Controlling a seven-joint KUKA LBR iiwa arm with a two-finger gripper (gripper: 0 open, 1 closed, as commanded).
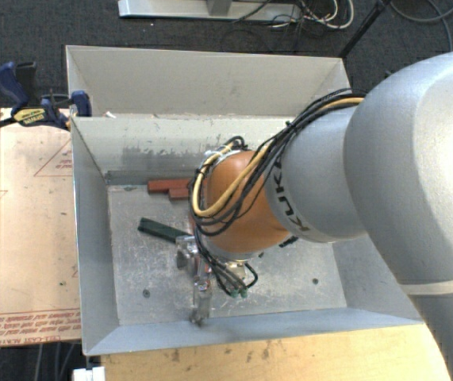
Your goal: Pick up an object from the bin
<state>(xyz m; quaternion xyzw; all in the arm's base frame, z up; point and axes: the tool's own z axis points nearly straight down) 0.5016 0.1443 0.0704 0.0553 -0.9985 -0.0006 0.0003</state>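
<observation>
My gripper (200,308) hangs below the orange wrist cover and reaches down to the bin floor close to the front wall, left of the middle. Nothing shows at its tip. A dark green, flat, elongated thing (158,229) lies on the floor up and to the left of the gripper, and its right end runs under the wrist. Further back, a red-brown oblong block (168,186) rests near the rear wall, partly hidden by the orange cover.
The arm and its orange cover with yellow and black cables hide the middle and the right part of the bin floor. Bare grey floor lies at the left and along the front right.
</observation>
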